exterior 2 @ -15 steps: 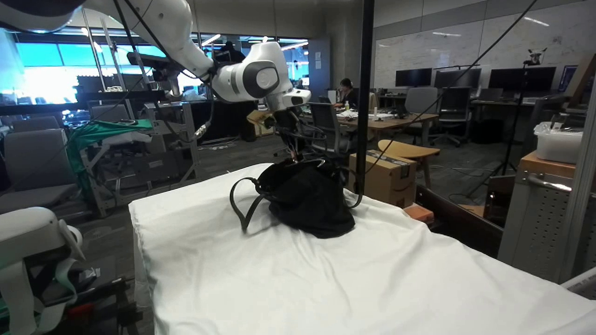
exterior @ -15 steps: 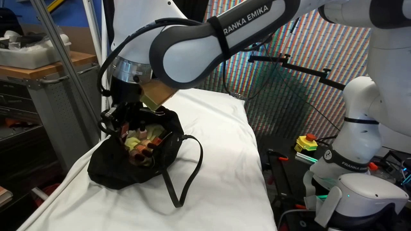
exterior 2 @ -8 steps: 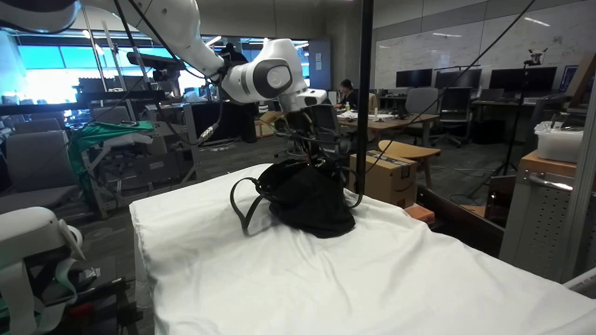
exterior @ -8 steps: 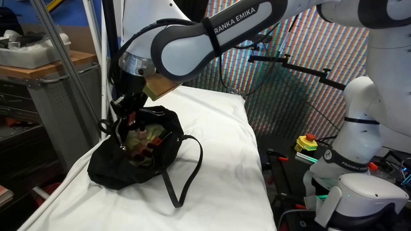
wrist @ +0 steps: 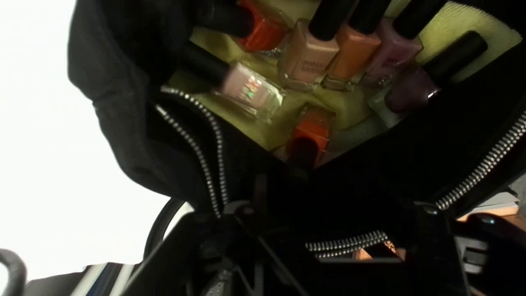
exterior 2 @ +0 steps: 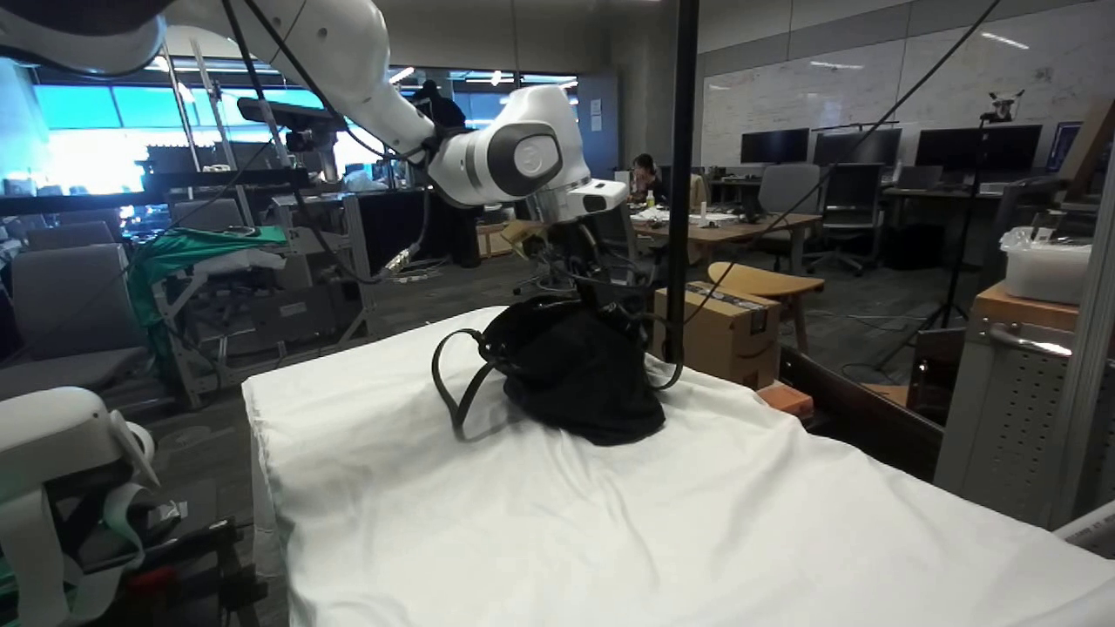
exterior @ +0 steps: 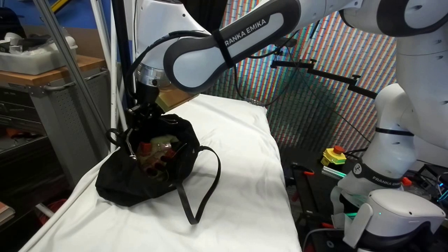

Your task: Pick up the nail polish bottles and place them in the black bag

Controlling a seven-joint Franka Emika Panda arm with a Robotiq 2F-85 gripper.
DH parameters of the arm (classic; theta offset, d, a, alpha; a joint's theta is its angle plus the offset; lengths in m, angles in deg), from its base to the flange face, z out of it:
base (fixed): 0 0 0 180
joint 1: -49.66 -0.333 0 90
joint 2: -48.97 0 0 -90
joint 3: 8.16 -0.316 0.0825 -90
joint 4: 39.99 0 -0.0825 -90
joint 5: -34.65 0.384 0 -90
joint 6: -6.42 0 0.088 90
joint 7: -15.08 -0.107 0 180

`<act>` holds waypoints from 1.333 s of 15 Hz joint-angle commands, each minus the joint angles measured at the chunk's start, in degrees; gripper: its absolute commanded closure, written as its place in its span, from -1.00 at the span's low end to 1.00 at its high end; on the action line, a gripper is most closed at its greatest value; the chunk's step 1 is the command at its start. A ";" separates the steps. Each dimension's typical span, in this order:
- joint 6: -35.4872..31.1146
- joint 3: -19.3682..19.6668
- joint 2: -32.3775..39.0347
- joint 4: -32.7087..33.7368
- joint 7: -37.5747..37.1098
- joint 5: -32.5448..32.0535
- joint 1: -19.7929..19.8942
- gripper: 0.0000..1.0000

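Nail polish bottles (wrist: 310, 59) lie inside black bag (exterior: 122, 187), claw (wrist: 337, 209) at its mouth

A robot arm (exterior: 199, 64) hangs over the bag. The claw is at the bag's mouth, its two fingers well apart, with the bag's zip (wrist: 345, 244) showing between them; whether it touches the bag is not clear.

The wrist view shows seven dark-capped bottles within the bag, on its yellow-green lining (wrist: 472, 28). A pale pink one, an orange one (wrist: 355, 51) and a mauve one (wrist: 394, 51) crowd side by side. A dark purple bottle (wrist: 413, 88) is partly hidden by the bag's wall. A red-orange bottle (wrist: 314, 125) lies on the bag's side nearest the claw.

The bag slumps on a white-covered desk (exterior 2: 610, 522), its strap (exterior: 186, 204) looped beside it. Well apart from the bag stands a cardboard box (exterior 2: 732, 335).
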 commanded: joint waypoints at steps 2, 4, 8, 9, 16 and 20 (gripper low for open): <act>4.44 -0.95 -3.23 -1.94 0.15 -0.19 0.22 -1.00; 7.51 -2.08 -7.10 -5.74 0.97 0.24 0.16 -1.00; 12.00 -4.19 -17.25 -15.76 0.05 0.60 0.06 -1.00; 12.06 -4.45 -20.34 -19.33 -1.33 0.17 -0.13 -1.00; 11.08 -7.99 -41.18 -41.03 -9.36 0.35 1.79 -1.00; 10.08 -10.53 -52.06 -51.72 -11.27 1.44 3.96 -1.00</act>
